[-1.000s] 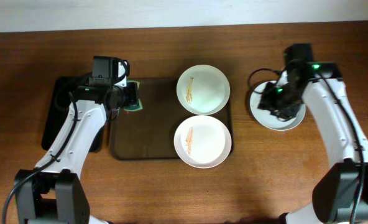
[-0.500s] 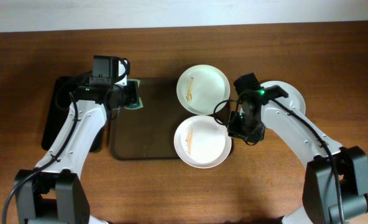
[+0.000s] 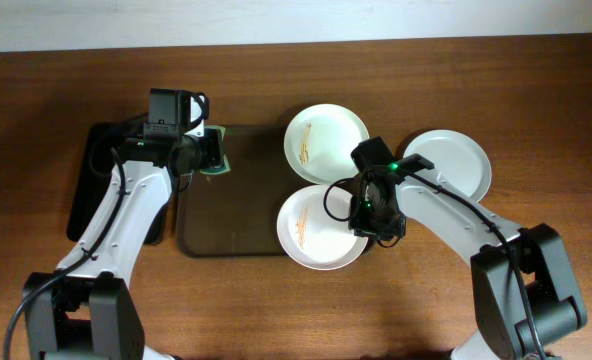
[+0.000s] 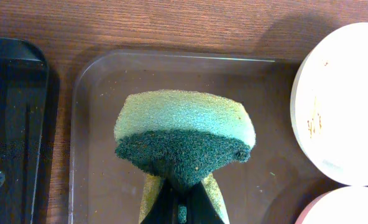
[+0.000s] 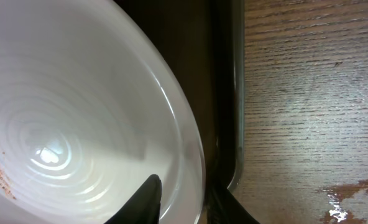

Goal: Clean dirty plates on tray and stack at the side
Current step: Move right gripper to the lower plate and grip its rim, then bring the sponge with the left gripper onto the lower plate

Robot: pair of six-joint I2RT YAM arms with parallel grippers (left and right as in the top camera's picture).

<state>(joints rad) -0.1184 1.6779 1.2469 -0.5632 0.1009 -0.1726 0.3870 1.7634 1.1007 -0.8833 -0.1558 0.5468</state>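
Right tool (image 5: 185,200) sat astride 3 o'clock rim of streaked plate (image 3: 311,232), jaws narrow, clamp unconfirmed. Advised seating rim deep before lifting. Left tool (image 4: 181,190) pinched green sponge (image 4: 184,134).

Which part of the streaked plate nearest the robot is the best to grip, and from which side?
Grip the right rim of the front plate, coming from the right with one finger inside and one outside. The plate is shallow, and its thin raised rim lies by the right edge of the tray, beside the right gripper.
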